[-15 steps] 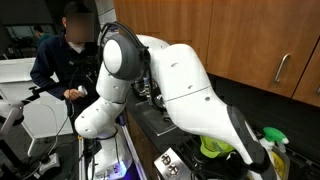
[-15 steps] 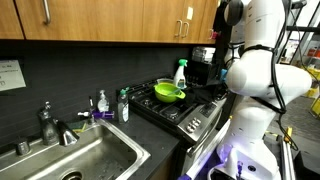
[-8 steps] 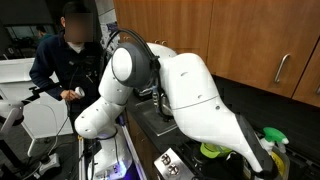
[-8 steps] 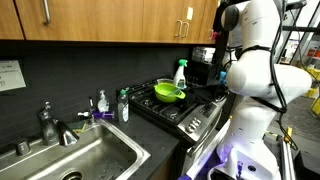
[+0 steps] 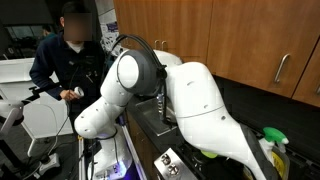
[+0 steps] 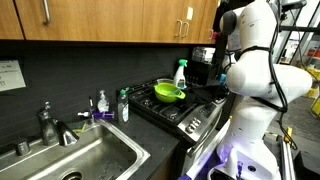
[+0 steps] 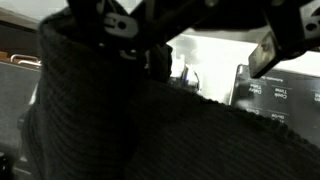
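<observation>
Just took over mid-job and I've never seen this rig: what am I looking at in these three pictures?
The machine is a white jointed robot arm. Two cameras stand outside it. In an exterior view a person in a dark top stands behind it. In an exterior view the counter holds a steel sink and a black stove carrying a green bowl, a pale spray bottle with a green nozzle by it. The third camera rides the wrist: the pincer stands open, gripping nothing visible, before a dark ribbed surface.

Readable upside-down labels on the stove's control panel, such as 'Cook Time'
</observation>
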Motion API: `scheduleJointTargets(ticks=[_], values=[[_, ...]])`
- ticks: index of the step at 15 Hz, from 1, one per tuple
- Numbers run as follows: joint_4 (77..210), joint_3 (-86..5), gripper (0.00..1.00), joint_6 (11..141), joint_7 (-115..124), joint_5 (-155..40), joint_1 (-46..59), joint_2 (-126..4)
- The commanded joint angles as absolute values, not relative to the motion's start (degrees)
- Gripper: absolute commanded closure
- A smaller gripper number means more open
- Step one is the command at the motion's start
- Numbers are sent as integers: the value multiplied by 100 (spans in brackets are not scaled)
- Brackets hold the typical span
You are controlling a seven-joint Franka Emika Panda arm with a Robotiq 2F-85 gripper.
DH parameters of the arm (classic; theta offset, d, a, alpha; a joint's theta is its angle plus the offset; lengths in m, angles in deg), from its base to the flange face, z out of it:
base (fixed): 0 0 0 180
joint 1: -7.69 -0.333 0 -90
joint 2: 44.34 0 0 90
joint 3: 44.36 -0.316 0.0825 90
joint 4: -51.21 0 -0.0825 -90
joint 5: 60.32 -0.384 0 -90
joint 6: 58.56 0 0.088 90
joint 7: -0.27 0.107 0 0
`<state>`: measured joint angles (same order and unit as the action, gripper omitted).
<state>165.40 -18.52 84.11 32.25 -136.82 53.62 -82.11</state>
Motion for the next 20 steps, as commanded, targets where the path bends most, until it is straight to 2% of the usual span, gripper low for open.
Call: scheduleJointTargets(ticks=[1,10,20], values=[[16398,-1853,0,8345,3448,-13520,5403,-8317],[16263,-1920,0,8316,3434,-13217,5311,-8427],[15039,-1887,0,8083,4790,-12170,5451,-9323]])
